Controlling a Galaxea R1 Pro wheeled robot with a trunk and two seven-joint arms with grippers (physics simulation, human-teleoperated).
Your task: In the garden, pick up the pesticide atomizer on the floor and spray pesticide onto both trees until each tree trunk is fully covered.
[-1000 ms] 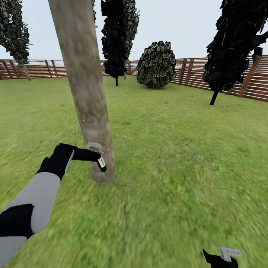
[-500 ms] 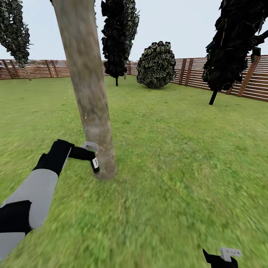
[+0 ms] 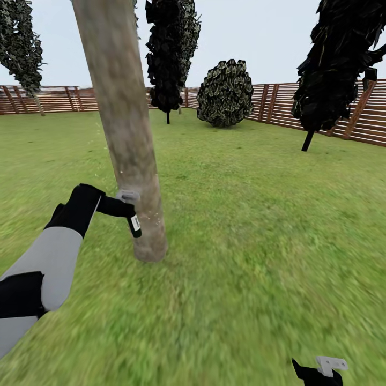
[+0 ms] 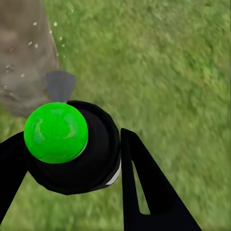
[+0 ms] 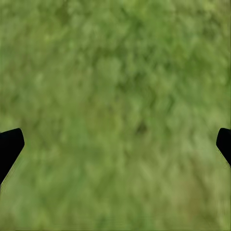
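A thick mottled grey-beige tree trunk point(image 3: 126, 134) leans up from the grass at the left of centre. My left gripper point(image 3: 128, 210) is shut on the pesticide atomizer point(image 3: 135, 225), a small dark bottle with a white mark, held against the lower trunk. In the left wrist view the atomizer point(image 4: 94, 154) shows a bright green top and sits between my black fingers point(image 4: 144, 187). Its grey nozzle points at the tree trunk point(image 4: 24, 53), which is dotted with pale specks. My right gripper point(image 3: 319, 372) hangs low at the right, open over bare grass point(image 5: 115, 115).
Green lawn spreads all around. A brown slat fence point(image 3: 279, 104) closes the back and right. Dark slim trees point(image 3: 169, 53) and a round bush point(image 3: 225, 94) stand far back. Another dark tree point(image 3: 335, 64) leans at the right, and one more point(image 3: 21, 48) at the far left.
My left gripper has risen a little along the trunk with the atomizer, and the bottle now hangs more upright. The right gripper has not moved.
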